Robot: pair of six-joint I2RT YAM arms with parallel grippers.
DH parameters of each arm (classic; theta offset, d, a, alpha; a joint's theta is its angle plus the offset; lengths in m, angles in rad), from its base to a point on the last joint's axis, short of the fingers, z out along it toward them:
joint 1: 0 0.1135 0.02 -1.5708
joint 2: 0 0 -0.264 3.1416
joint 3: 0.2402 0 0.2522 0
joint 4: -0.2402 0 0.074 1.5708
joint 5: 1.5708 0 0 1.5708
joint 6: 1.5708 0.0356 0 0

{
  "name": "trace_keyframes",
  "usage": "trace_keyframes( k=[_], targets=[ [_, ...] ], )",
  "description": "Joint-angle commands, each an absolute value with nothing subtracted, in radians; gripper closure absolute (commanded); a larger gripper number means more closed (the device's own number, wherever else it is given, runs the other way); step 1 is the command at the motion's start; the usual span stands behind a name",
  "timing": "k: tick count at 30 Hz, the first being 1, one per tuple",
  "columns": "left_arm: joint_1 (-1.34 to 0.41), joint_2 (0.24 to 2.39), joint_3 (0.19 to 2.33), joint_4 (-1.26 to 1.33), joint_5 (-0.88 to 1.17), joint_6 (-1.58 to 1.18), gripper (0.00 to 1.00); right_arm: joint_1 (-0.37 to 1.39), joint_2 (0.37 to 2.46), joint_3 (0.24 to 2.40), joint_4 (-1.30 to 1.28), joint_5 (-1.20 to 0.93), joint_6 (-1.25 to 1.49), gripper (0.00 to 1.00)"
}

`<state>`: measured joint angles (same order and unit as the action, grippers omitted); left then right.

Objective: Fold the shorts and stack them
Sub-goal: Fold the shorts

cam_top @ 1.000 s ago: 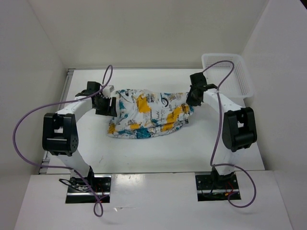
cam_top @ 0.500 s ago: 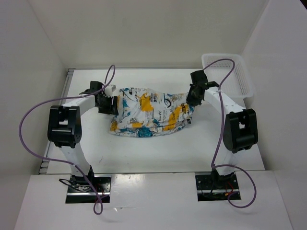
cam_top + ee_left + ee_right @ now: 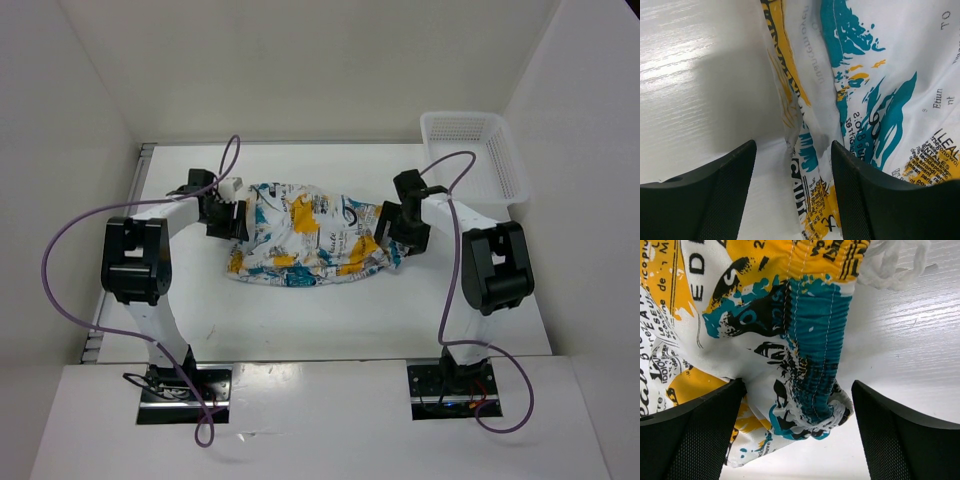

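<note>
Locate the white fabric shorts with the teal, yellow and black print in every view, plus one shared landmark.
Top external: the shorts lie mid-table between the left gripper and right gripper.
Left wrist: they fill centre and right, one edge running between the fingers.
Right wrist: upper left and centre, teal waistband between the fingers.
Shared landmark: the white table, bare beside the fabric in every view.

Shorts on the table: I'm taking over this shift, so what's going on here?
The shorts lie crumpled, not yet folded, between the robot's two hands. The left hand is at their left edge, the right hand at the waistband end. Both are open, with fabric between their fingers.
</note>
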<state>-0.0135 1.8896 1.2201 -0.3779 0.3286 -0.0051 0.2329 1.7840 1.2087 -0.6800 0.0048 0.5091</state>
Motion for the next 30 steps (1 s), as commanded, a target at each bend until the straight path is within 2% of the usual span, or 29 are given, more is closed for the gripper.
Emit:
trace_keyframes(
  k=[1, 5, 11, 16, 19, 24, 28, 29, 30],
  targets=[
    [-0.005, 1.914, 1.246, -0.397, 0.36, 0.0, 0.31, 0.232, 1.721, 1.23, -0.692, 0.035, 0.529, 0.06],
    [0.005, 1.924, 1.246, -0.397, 0.36, 0.0, 0.31, 0.212, 1.675, 1.221, -0.678, 0.08, 0.549, 0.09],
    [0.005, 1.944, 1.255, -0.397, 0.379, 0.0, 0.32, 0.15, 1.718, 1.173, -0.578, -0.044, 0.558, 0.21],
    [0.005, 1.933, 1.255, -0.397, 0.428, 0.0, 0.22, 0.15, 1.815, 1.192, -0.519, -0.142, 0.558, 0.27],
    [0.005, 1.873, 1.24, -0.408, 0.44, 0.0, 0.22, 0.15, 1.841, 1.192, -0.489, -0.184, 0.558, 0.31],
    [0.005, 1.77, 1.2, -0.474, 0.431, 0.0, 0.3, 0.15, 1.876, 1.181, -0.48, -0.209, 0.558, 0.35],
    [0.005, 1.724, 1.152, -0.531, 0.452, 0.0, 0.32, 0.16, 1.864, 1.181, -0.524, -0.175, 0.558, 0.35],
    [0.005, 1.707, 1.141, -0.541, 0.453, 0.0, 0.32, 0.16, 1.85, 1.181, -0.534, -0.137, 0.558, 0.26],
    [0.005, 1.671, 1.129, -0.561, 0.453, 0.0, 0.32, 0.16, 1.835, 1.171, -0.544, -0.115, 0.558, 0.24]
  ],
)
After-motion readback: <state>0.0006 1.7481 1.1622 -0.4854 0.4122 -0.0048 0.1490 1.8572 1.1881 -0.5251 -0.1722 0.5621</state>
